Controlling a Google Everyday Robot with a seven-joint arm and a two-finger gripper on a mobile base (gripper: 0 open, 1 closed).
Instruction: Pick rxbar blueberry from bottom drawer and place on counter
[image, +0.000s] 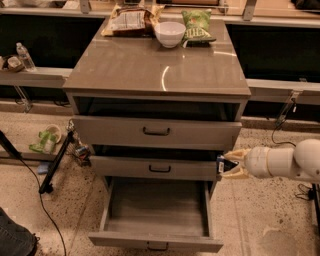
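Observation:
My gripper (231, 164) is at the right side of the cabinet, level with the middle drawer and above the right edge of the open bottom drawer (156, 239). Its pale fingers (237, 154) are shut on the rxbar blueberry (220, 165), a small dark blue bar of which only the end shows. The bottom drawer is pulled out and its wooden floor shows nothing in it. The counter (155, 67) is the glossy grey-brown top, well above the gripper.
At the counter's back edge stand a white bowl (170, 33), a green chip bag (197, 25) and a tan-and-white snack bag (129, 21). The top drawer (156, 131) and middle drawer (159, 168) stand slightly out. A black stand leg (56, 162) and cables lie on the floor at the left.

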